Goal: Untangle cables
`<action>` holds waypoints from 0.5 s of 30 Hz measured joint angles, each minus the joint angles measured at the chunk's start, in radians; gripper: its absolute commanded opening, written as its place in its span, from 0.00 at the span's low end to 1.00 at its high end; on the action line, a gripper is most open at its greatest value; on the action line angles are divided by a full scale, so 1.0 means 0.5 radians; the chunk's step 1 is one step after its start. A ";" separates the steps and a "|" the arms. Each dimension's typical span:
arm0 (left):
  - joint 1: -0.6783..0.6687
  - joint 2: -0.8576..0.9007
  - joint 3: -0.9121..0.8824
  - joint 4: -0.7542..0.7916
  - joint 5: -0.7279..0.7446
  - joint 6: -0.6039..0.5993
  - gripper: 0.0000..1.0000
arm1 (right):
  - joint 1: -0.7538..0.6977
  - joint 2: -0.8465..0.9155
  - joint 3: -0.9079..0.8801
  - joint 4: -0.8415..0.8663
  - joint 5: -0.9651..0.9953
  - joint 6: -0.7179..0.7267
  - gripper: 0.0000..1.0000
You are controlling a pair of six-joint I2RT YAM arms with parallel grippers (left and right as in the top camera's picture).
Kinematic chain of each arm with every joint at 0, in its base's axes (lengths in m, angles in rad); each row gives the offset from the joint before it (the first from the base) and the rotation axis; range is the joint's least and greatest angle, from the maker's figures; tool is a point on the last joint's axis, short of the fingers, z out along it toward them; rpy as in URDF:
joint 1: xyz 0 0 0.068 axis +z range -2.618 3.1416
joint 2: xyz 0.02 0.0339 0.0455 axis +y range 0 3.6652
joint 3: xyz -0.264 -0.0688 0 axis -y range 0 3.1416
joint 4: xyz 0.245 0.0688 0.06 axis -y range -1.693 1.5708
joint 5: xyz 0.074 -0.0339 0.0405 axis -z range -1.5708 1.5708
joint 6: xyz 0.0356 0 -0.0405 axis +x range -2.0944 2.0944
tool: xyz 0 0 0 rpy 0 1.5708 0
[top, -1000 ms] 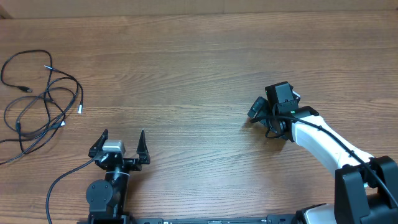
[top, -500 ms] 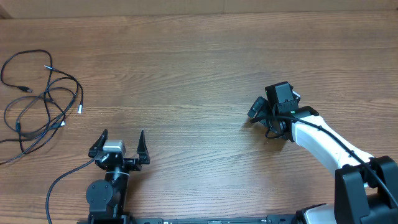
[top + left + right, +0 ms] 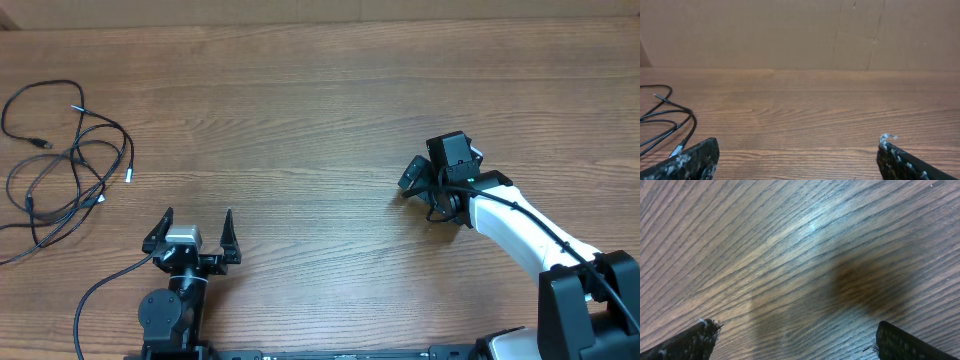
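Cables [image 3: 75,155]: several thin black cords with small silver-tipped plugs, tangled in loose overlapping loops. Lying flat, ahead and left of the left gripper [image 3: 198,213] jaws, well apart.

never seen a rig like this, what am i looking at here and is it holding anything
These are two robot arms at a wooden table. The wide picture comes from a camera fixed above; the other two come from a camera on each wrist, so the dark shapes in their bottom corners are that hand's own fingers. The left hand sits low in the wide picture, open and empty. The right hand points down at bare wood, also open and empty. At the far left lies a loose tangle of thin black cables with small plugs, which need untangling. Neither hand touches them.
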 measured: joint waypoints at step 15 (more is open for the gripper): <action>0.000 0.000 0.000 0.000 0.000 0.000 1.00 | 0.000 0.000 0.000 -0.002 0.000 -0.001 1.00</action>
